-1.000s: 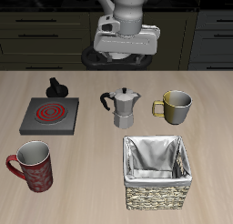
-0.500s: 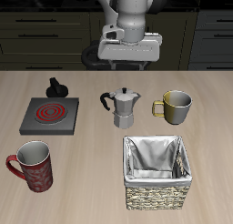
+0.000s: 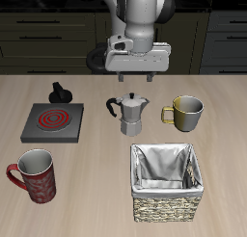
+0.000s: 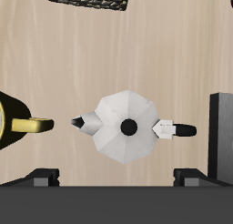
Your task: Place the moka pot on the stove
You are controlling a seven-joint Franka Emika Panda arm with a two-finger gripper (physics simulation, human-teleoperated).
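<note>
Lower now than a second ago, the jaws hang wide apart right above the moka pot (image 3: 129,113), holding nothing. It sits straight under them on the table (image 3: 96,164), away from the stove (image 3: 52,121). Grabbing looks next.

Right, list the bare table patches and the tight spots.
Bare: between the stove and moka pot; between the red mug and basket, along the front edge. Tight: the moka pot, olive mug and basket cluster closely.
</note>
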